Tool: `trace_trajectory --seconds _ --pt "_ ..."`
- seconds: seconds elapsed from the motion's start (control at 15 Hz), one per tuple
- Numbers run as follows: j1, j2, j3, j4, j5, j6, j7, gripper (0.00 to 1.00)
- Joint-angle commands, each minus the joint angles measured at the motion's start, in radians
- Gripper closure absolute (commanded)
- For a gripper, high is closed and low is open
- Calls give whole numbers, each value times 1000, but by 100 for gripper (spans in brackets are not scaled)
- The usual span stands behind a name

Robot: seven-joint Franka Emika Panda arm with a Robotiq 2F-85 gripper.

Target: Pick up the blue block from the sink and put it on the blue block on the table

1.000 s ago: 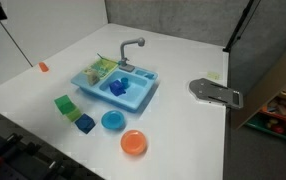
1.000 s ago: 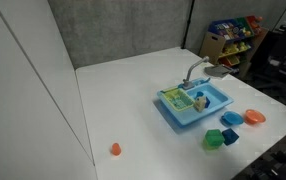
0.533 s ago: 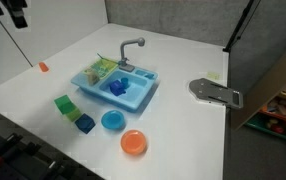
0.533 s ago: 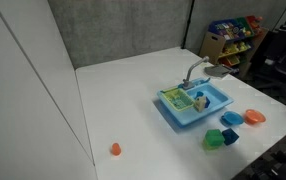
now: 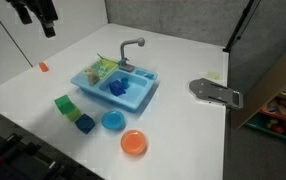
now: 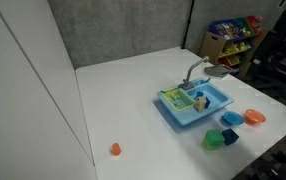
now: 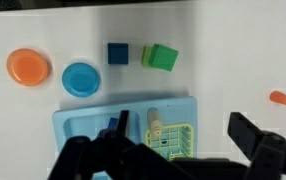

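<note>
A light blue toy sink (image 5: 133,98) stands mid-table, also in the other exterior view (image 6: 179,114) and the wrist view (image 7: 78,125). A blue block (image 5: 118,87) lies in its basin; in the wrist view it (image 7: 107,126) is partly behind a finger. A second blue block (image 5: 85,123) (image 6: 230,136) (image 7: 117,53) sits on the table beside a green block (image 5: 65,104) (image 7: 162,57). My gripper (image 5: 38,12) hangs high above the sink's left end, open and empty; in the wrist view its fingers (image 7: 183,140) frame the sink from above.
A blue plate (image 5: 112,120) and an orange plate (image 5: 133,142) lie in front of the sink. A yellow-green rack (image 7: 170,140) fills the sink's other half. A small orange item (image 5: 43,67) lies far left. A grey flat object (image 5: 215,92) sits near the table's right edge.
My gripper has come into view at the top left of an exterior view and moved right toward the sink. The blocks and plates have not moved.
</note>
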Motion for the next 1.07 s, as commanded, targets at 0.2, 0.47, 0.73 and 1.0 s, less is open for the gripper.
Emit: trace_trajectory --seconds 0.2,0.47,0.73,1.0 --pt "-13 124 -27 116 24 22 -44 0" --pt "-29 186 -58 187 61 4 -77 0" --pt "-52 269 -78 248 95 5 -86 0" --pt "-69 377 -73 310 82 9 -36 0"
